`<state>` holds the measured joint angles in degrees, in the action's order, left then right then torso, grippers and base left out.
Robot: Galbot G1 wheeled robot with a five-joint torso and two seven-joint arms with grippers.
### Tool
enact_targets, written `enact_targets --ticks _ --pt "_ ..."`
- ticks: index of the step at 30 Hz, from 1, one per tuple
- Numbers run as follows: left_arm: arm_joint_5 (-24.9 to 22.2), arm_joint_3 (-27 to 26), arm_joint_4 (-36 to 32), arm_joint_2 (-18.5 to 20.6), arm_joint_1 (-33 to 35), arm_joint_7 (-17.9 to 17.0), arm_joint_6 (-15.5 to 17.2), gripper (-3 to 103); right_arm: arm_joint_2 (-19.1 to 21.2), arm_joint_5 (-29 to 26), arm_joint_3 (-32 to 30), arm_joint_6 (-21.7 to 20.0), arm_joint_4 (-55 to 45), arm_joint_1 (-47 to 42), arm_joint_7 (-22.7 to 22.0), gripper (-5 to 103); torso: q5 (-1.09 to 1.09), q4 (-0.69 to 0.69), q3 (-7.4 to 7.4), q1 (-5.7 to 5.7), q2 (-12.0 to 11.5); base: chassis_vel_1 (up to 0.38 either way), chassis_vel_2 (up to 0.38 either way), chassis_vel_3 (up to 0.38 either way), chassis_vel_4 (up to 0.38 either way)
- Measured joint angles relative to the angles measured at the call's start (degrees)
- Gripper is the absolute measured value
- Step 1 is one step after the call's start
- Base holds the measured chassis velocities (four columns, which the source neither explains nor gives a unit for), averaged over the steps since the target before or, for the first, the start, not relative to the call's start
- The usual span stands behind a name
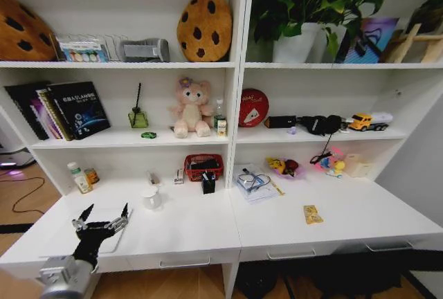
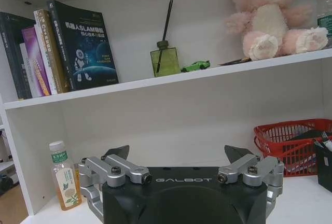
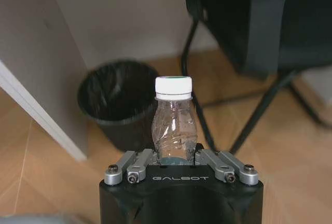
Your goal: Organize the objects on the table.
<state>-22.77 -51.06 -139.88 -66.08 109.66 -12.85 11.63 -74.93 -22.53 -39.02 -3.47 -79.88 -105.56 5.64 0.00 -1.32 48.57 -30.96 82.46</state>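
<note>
Jaws on the left gripper [image 1: 104, 214] stand wide apart with nothing between them, hovering over the laptop [image 1: 111, 240] at the left end of the table [image 1: 277, 226]. Laptop lies flat directly under and just behind the fingertips; whether they touch it I can't tell.

Right gripper [image 3: 177, 156] is off the desk, jaws clamped on the lower body of a clear bottle [image 3: 174, 125] with a white cap. Bottle stands upright between the jaws; beyond it sits a black waste bin [image 3: 116, 102] on the wood floor, and the bottle is over the floor short of the bin rather than over it.

Other task items relative to the left jaws: yellow packet [image 1: 313, 214] well apart to the right on the desk, green oval item [image 1: 148, 135] up on the shelf above and beyond the jaws. White mug [image 1: 151, 198] is near, just right of and beyond the jaws; red basket [image 1: 203, 166] farther back.

Risks, my read:
- Laptop is thin and flat. A wide-open top-down grasp likely has no edge to bite, so the fingers may skid or scrape the lid.
- Mug is close enough that a sideways sweep by the left arm could knock it.
- Right grip is low on a crumpled, light bottle. A squeeze could deform it and let it tip or pop out. Releasing from this spot may miss the bin.
</note>
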Motion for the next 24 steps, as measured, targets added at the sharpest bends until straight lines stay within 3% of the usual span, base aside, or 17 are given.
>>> enact_targets --ticks 2,6,8,13,17,19,20,22,24 --pt "0.00 0.00 0.00 0.00 0.00 0.00 0.00 100 0.53 0.66 0.53 -2.60 5.33 5.73 -1.15 26 0.00 0.00 0.00 0.00 0.00 0.000 0.000 0.000 0.000" --pt "0.00 0.00 0.00 0.00 0.00 0.00 0.00 100 0.98 2.54 1.24 -2.44 12.04 12.72 -2.03 26 0.02 0.00 0.00 0.00 0.00 0.000 0.000 0.000 0.000" --pt "0.00 0.00 0.00 0.00 0.00 0.00 0.00 100 1.40 -0.16 3.60 -3.69 14.46 16.96 -5.72 26 0.00 0.01 0.00 -0.01 0.00 0.000 0.000 0.000 0.000" --pt "0.00 0.00 0.00 0.00 0.00 0.00 0.00 100 1.52 -1.14 8.04 -6.01 19.94 23.66 -7.59 26 0.01 0.00 0.00 -0.01 -0.01 0.000 0.000 0.000 0.000" --pt "0.00 0.00 0.00 0.00 0.00 0.00 0.00 100 1.13 0.13 9.92 -5.31 22.44 26.49 -7.77 26 0.02 0.00 0.01 -0.01 -0.01 0.000 0.000 0.000 0.000" --pt "0.00 0.00 0.00 0.00 0.00 0.00 0.00 100 0.33 6.83 10.68 0.67 26.66 29.99 -6.35 26 -0.01 -0.01 0.00 -0.01 0.00 0.000 0.000 0.000 0.000" --pt "0.00 0.00 0.00 0.00 0.00 0.00 0.00 100 0.33 6.83 10.68 0.67 26.66 29.99 -6.35 26 -0.01 -0.01 0.00 -0.01 0.00 0.000 0.000 0.000 0.000" --pt "0.00 0.00 0.00 0.00 0.00 0.00 0.00 100 -0.39 11.15 11.15 6.80 31.68 33.82 -5.47 26 0.00 -0.01 0.00 -0.01 -0.01 0.000 0.000 0.000 0.000" --pt "0.00 0.00 0.00 0.00 0.00 0.00 0.00 100 -0.64 11.79 11.45 8.66 33.55 35.17 -5.40 26 -0.01 0.00 0.00 0.00 -0.01 0.000 0.000 0.000 0.000"
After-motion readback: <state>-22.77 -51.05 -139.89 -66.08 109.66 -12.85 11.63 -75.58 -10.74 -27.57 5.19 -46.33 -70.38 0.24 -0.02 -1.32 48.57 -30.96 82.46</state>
